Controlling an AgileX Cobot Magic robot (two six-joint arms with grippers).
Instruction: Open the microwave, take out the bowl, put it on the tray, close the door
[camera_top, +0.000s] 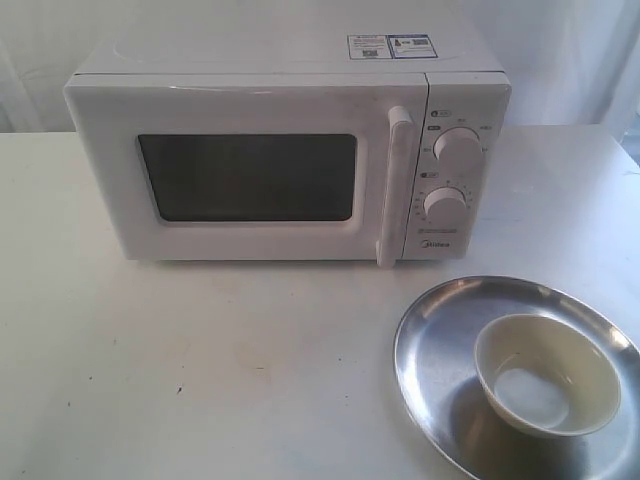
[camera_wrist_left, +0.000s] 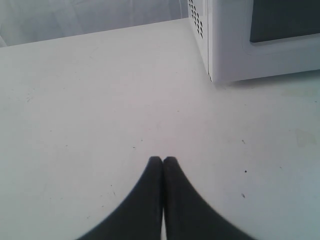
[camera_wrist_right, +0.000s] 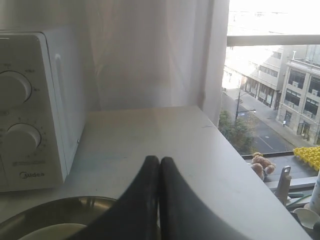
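Note:
The white microwave (camera_top: 290, 150) stands at the back of the table with its door (camera_top: 235, 170) shut and the bar handle (camera_top: 393, 185) upright. The cream bowl (camera_top: 546, 375) sits inside the steel tray (camera_top: 430, 340) at the front right. Neither arm shows in the exterior view. In the left wrist view my left gripper (camera_wrist_left: 163, 160) is shut with nothing in it, hovering over bare table beside the microwave's corner (camera_wrist_left: 220, 50). In the right wrist view my right gripper (camera_wrist_right: 159, 161) is shut and holds nothing, above the tray (camera_wrist_right: 60, 207) near the microwave's knobs (camera_wrist_right: 20, 135).
A white curtain (camera_wrist_right: 150, 55) hangs behind the table. The table's right edge (camera_wrist_right: 250, 165) borders a window onto a street, with small objects on the sill below. Open tabletop (camera_top: 200, 370) lies in front of the microwave.

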